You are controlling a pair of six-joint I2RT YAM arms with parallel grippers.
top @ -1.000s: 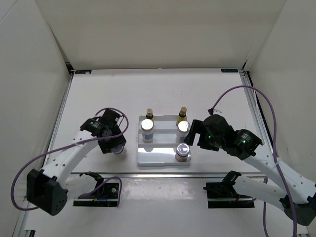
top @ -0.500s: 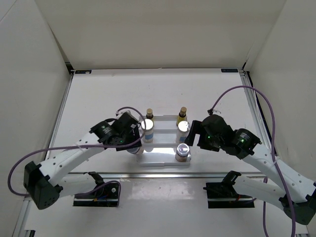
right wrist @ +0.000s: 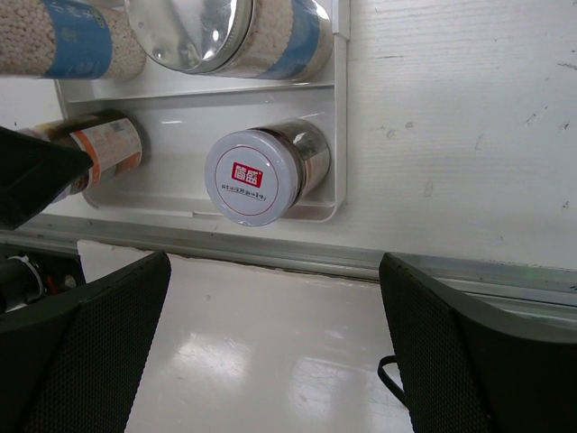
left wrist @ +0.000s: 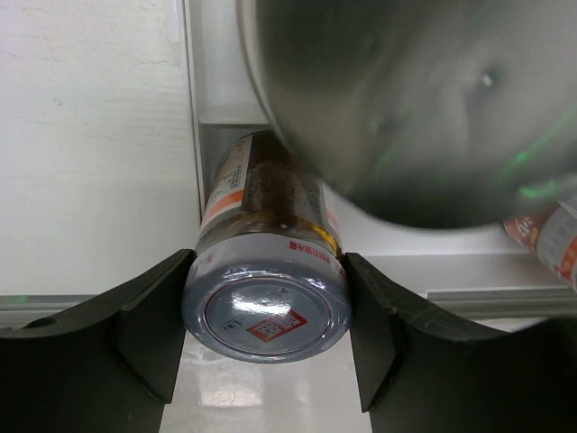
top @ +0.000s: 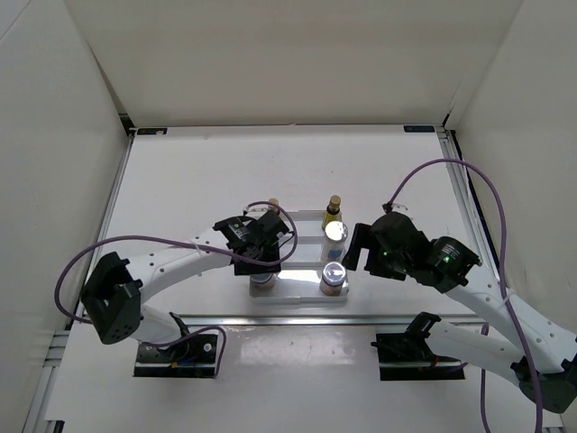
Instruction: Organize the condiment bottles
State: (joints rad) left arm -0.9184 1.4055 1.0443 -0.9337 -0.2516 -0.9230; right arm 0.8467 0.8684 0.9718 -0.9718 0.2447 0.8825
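My left gripper [top: 261, 268] is shut on a short pinkish jar [left wrist: 266, 302] with a silver lid, holding it at the front left step of the white stepped tray [top: 297, 290]. A second pinkish jar [top: 333, 275] stands on the front right step and also shows in the right wrist view [right wrist: 252, 176]. A white bottle [top: 334, 231] stands behind it, and an amber bottle [top: 334, 206] behind that. The left amber bottle [top: 273, 206] peeks out past my left arm. The left white bottle's silver cap [left wrist: 406, 108] fills the upper right of the left wrist view. My right gripper [top: 357, 249] is open and empty, right of the tray.
A metal rail [top: 270, 317] runs along the table's near edge, just in front of the tray. White walls enclose the table on the left, back and right. Both arms' cables [top: 469, 180] loop above the table.
My left arm has carried the pinkish jar to the right, from the table left of the tray to the tray's front left step. The right arm has hardly moved.
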